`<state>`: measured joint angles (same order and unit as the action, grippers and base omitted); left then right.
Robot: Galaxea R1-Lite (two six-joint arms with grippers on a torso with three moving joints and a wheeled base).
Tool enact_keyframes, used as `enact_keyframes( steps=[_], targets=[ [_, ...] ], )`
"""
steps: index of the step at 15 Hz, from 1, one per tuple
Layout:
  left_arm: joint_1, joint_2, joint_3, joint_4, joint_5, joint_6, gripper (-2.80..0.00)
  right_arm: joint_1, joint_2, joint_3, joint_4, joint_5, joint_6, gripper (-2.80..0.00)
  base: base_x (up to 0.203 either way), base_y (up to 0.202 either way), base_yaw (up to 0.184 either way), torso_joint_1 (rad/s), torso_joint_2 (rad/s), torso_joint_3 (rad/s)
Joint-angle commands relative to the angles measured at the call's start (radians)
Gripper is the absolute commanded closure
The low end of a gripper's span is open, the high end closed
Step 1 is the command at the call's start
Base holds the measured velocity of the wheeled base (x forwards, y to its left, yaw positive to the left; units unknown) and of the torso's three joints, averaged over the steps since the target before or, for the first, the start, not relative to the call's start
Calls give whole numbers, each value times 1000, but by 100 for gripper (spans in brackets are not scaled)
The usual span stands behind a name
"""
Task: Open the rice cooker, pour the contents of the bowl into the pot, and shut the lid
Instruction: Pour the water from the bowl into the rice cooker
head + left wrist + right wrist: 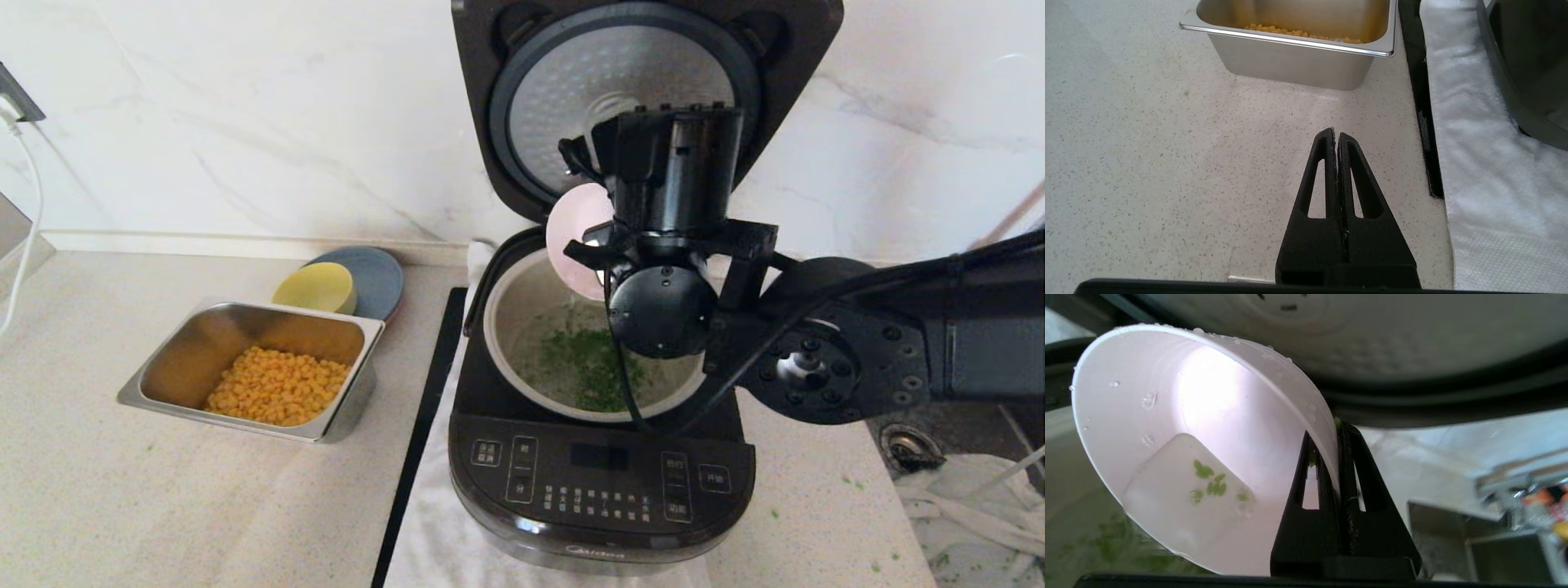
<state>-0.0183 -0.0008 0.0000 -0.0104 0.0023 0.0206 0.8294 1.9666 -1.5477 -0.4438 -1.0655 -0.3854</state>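
Note:
The black rice cooker stands open, its lid raised with the dimpled silver disc facing me. Chopped green bits lie in the grey-beige pot. My right gripper is shut on the rim of the pale pink bowl, which is tipped on its side over the pot. A few green bits cling inside the bowl. My left gripper is shut and empty, low over the counter beside the steel tray.
A steel tray of corn kernels sits left of the cooker, with a yellow bowl on a blue plate behind it. A white cloth lies under the cooker. A sink drain is at right.

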Motion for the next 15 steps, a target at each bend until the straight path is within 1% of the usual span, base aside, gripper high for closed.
enact_keyframes(
  steps=[1,3,5,8,12,13,15],
  targets=[
    [0,-1,8,0,1,-1,0,2,0,50,-95,-1,-51,0,0,0,0,0,0,0],
    [0,-1,8,0,1,0,0,6,-17,89,-147,29,-67,0,0,0,0,0,0,0],
    [0,-1,8,0,1,0,0,11,-21,138,-236,46,-113,0,0,0,0,0,0,0],
    [0,-1,8,0,1,-1,0,9,-1,192,-421,89,-200,0,0,0,0,0,0,0],
    [0,-1,8,0,1,1,0,3,37,266,-709,154,-342,0,0,0,0,0,0,0],
    [0,-1,8,0,1,-1,0,1,45,283,-767,167,-370,0,0,0,0,0,0,0],
    [0,-1,8,0,1,-1,0,1,51,302,-831,188,-388,0,0,0,0,0,0,0]
  ],
)
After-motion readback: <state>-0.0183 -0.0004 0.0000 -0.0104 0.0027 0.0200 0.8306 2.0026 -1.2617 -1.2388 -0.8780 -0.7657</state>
